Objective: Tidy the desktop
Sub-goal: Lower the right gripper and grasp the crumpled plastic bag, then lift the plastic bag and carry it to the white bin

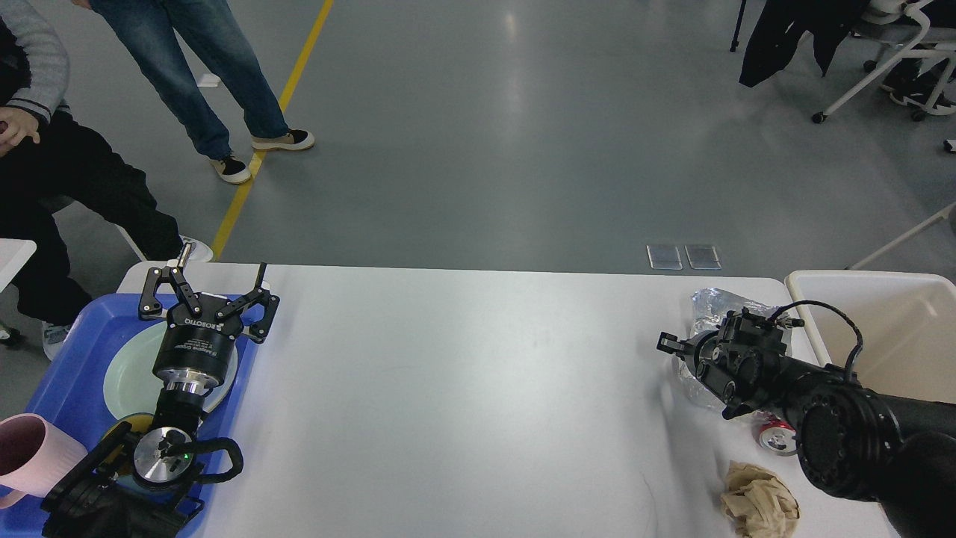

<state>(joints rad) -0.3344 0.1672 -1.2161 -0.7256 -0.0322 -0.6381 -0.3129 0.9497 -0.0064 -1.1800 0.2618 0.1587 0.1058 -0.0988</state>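
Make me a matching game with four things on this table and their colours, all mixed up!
Things:
1. plastic tray
2. tall mug
3. crumpled paper ball
4. crinkly foil wrapper

Colours:
A. silver
B. pink
C. blue
D. tan

Pairs: 1-C, 2-B, 3-D, 4-A

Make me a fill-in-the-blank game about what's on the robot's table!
1. The left hand hovers with its fingers spread over the ____ tray.
2. The mug on that tray is ____ in colour.
3. The crumpled brown paper lies at the table's ____ end.
4. The red can lies partly hidden by the robot's ____ arm.

Missing words: blue; pink; right; right
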